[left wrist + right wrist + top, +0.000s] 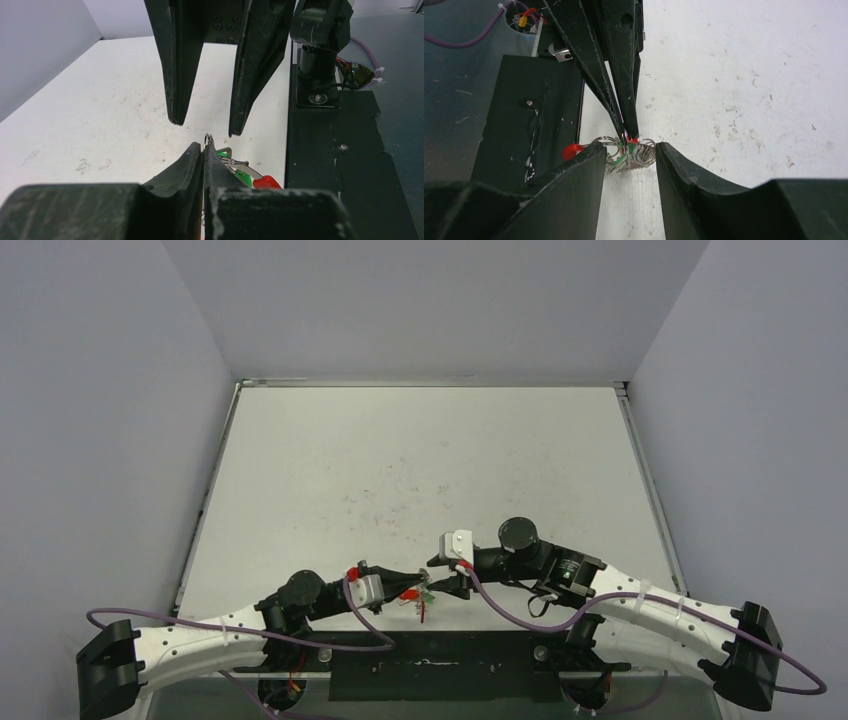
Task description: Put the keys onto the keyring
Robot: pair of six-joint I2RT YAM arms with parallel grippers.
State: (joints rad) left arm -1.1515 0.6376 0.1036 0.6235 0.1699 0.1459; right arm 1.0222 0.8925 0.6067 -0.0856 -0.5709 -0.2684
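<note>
Two grippers meet tip to tip well above the near edge of the table (749, 100). The left gripper (204, 149) is clenched, its fingers pressed flat together, and a thin silvery wire of the keyring (644, 152) sticks out from between their tips. Whether anything else is pinched there cannot be told.

Facing it, the right gripper (630, 147) stands released, with a clear gap between its jaws. The left gripper's closed tips point sideways toward that gap. The keyring's silvery coils bunch just beyond and below those tips, between the right gripper's two fingers. It cannot be told whether the coils touch either finger.

The keys (620, 159) show as green and red heads and a silvery blade among the coils, close under the left gripper's tips. Whether they are threaded on the ring cannot be made out.

A key's red head (572, 150) pokes out to the outer side of one right finger, toward the arm bases.

Just past the red head on that side lies the black base plate (524, 125), running along the table's near edge. On the other side of the grippers the white tabletop spreads away, scuffed and speckled. Purple cables (520, 615) loop back from both wrists along the arms. Grey walls (100, 440) close in the table on three sides.
</note>
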